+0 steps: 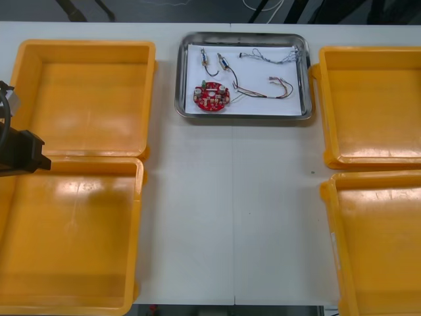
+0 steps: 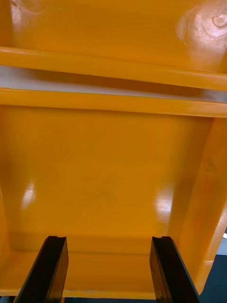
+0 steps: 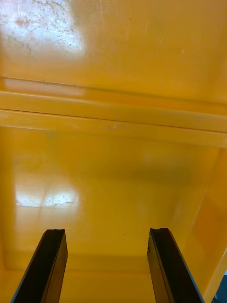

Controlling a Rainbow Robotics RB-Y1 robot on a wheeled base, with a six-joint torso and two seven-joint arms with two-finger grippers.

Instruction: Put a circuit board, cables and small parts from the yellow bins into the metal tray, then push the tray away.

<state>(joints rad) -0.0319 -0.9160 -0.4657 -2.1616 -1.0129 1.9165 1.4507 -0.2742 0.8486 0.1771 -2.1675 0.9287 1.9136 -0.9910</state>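
The round red circuit board (image 1: 211,97) is lying inside the metal tray (image 1: 243,116), on its white lining, toward the tray's near left corner. Two small metal parts (image 1: 223,64) are sitting in the tray just beyond the board. A black cable (image 1: 248,93) is trailing from beside the board toward the tray's middle. A red and yellow cable (image 1: 281,85) is lying toward the tray's right side, and a twisted blue and white cable (image 1: 275,58) is stretching across its far right corner. The tray is sitting near the far edge of the table (image 1: 230,210), with the left bins (image 1: 85,99) flanking it on one side and the right bins (image 1: 375,105) on the other. My left gripper (image 3: 106,232) is hanging over the nearer bin on the tray's left, its fingers standing wide apart and gripping nothing. My right gripper (image 2: 109,239) is hanging over the nearer bin on the tray's right, fingers likewise spread wide and holding nothing.
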